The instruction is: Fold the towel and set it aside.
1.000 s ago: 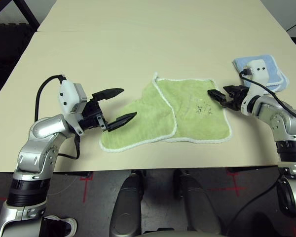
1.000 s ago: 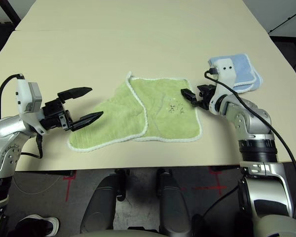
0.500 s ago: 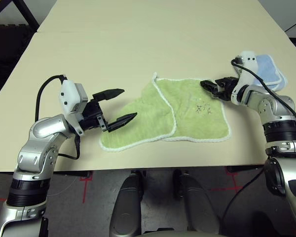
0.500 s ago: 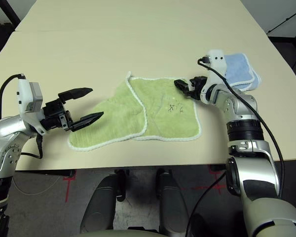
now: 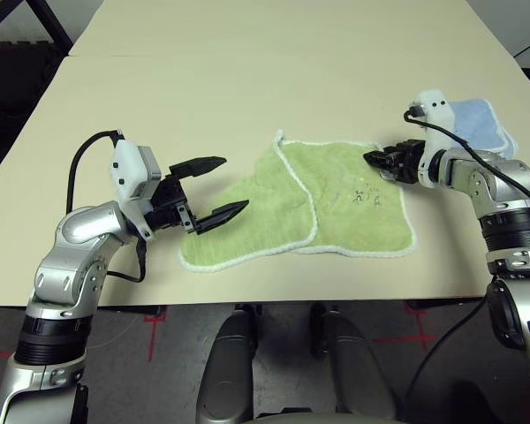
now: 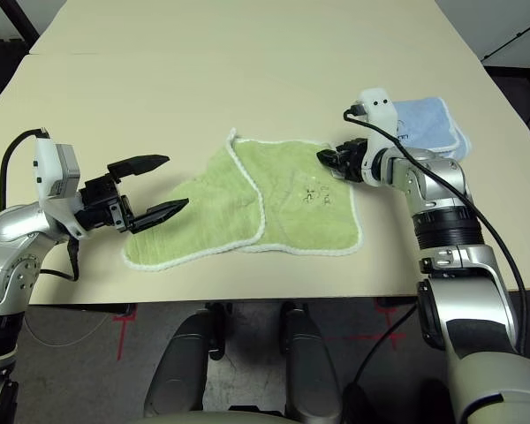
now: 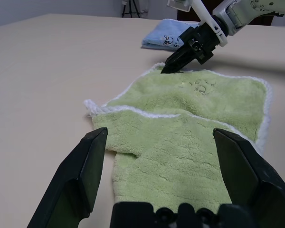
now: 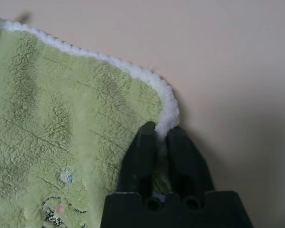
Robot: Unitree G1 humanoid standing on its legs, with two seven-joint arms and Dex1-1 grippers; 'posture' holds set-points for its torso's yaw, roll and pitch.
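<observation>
The light green towel [image 5: 344, 199] lies flat near the table's front, its left part folded over so a white-edged flap [image 5: 247, 221] points toward the front right. A small dark embroidered mark [image 5: 365, 195] sits on its right half. My right gripper [image 5: 372, 158] is shut on the towel's far right corner; the right wrist view shows the two fingertips [image 8: 147, 135] pinched on the white edging [image 8: 170, 111]. My left gripper [image 5: 234, 183] stands open just left of the folded flap, low over the table, its fingers [image 7: 85, 166] spread with the towel [image 7: 180, 152] ahead of them.
A smaller light blue towel [image 5: 479, 120] lies folded at the right, just behind my right wrist, near the table's right edge. The table's front edge [image 5: 274, 299] runs close below the green towel. Bare tabletop [image 5: 247, 79] stretches behind it.
My right gripper went from the towel's right edge up to its far right corner, then shut on that corner. The left gripper has stayed open in place.
</observation>
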